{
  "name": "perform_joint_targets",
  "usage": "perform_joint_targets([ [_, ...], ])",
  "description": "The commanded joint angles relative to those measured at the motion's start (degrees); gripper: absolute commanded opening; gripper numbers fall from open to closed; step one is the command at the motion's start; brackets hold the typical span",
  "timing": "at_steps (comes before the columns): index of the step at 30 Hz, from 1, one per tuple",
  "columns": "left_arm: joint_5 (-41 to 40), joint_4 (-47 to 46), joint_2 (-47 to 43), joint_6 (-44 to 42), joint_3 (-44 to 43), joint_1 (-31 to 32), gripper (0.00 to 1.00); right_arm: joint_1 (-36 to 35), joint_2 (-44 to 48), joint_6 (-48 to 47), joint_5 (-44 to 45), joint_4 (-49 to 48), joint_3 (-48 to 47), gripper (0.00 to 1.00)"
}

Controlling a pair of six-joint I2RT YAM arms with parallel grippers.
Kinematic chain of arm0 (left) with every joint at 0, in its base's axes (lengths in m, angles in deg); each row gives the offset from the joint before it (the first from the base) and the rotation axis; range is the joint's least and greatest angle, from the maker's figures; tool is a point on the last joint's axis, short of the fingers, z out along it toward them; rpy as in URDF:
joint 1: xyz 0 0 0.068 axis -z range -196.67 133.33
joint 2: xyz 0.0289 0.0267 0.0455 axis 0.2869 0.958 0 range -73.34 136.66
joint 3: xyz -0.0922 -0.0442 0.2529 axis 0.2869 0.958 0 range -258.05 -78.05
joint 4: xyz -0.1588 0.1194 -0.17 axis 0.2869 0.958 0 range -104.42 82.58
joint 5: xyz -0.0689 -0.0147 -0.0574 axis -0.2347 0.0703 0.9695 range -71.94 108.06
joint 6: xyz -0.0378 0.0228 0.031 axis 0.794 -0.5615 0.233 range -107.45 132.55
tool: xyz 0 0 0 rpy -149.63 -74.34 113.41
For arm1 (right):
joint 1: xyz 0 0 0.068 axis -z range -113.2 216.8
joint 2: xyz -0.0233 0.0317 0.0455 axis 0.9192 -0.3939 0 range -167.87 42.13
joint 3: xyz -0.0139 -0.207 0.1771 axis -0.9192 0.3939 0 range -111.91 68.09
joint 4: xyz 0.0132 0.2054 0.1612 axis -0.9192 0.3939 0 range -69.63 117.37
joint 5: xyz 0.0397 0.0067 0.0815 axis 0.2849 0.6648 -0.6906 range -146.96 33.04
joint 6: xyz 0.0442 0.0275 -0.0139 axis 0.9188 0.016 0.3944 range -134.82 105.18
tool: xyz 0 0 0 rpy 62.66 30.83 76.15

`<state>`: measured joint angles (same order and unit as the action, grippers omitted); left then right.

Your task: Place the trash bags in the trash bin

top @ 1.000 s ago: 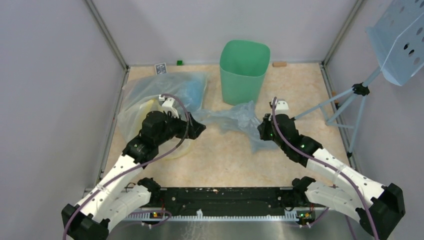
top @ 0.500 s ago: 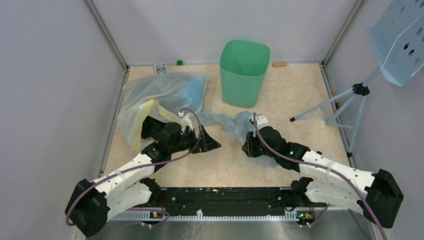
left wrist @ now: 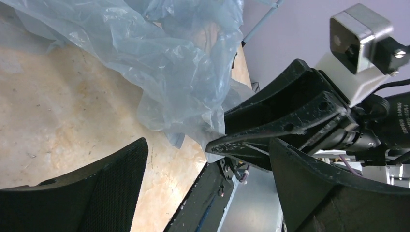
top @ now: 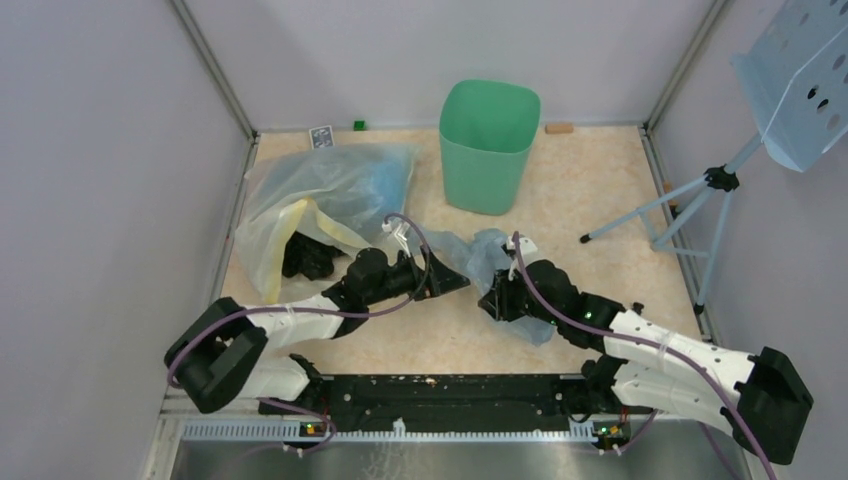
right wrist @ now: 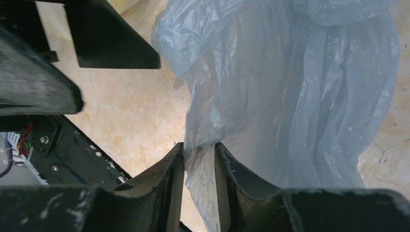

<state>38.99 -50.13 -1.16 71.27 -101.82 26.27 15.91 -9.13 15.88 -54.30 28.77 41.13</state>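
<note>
Left gripper (top: 455, 285) has its jaws spread wide, nothing in them, and it's low over the beige marbled table (top: 590, 190). Just ahead of those open jaws sits the right gripper (top: 493, 300), facing it, the two nearly tip to tip. Its fingers (right wrist: 174, 179) are parted only a little, and a fold of the thin, crinkly light-blue plastic trash bag (right wrist: 290, 87) runs through the narrow gap, loose rather than pinched. The rest of that bag lies crumpled on the table beyond the right gripper. The mint-green plastic trash bin (top: 488, 150) stands upright well beyond both grippers. A bigger clear, yellow-tinted bag (top: 320, 195) lies off the left gripper's outer side.
</note>
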Motion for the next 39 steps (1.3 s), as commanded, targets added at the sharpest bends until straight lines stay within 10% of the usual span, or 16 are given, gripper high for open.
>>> perform_joint_targets([
  [1,-0.5,-14.7,5.3,2.9,-0.9,1.2,0.99,-0.4,1.3,0.1,-1.9,-3.7,0.2,0.3],
  [9,-4.5,-18.1,13.6,1.3,-5.7,1.7,0.85,-0.4,2.3,0.0,-4.7,-5.4,0.6,0.33],
  [17,-5.7,-21.1,17.9,-0.2,-4.2,-1.8,0.0,-0.4,8.9,0.2,3.1,3.2,-2.2,0.38],
  [24,1.4,-22.6,17.4,-7.0,0.5,-3.1,0.0,1.8,9.2,2.5,19.9,16.7,-9.3,0.58],
  [39,6.9,-16.8,14.4,-12.5,1.1,-4.7,0.0,11.0,-11.2,-2.4,5.0,15.8,-15.6,0.54],
])
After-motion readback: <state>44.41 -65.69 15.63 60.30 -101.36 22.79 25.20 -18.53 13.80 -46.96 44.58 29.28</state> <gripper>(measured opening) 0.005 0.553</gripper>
